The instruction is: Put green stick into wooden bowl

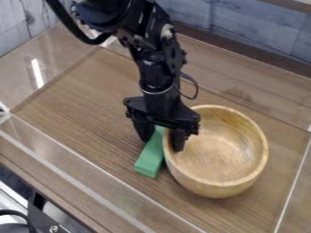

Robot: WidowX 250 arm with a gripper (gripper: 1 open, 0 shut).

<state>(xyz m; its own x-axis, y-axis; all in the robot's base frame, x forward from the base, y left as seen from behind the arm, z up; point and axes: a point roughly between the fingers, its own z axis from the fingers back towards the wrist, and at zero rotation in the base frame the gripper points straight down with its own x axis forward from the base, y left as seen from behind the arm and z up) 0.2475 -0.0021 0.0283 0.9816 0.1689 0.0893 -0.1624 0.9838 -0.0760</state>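
No lettering, label, brand mark or number can be read anywhere in this view. The surfaces that show carry only plain colour and wood grain.
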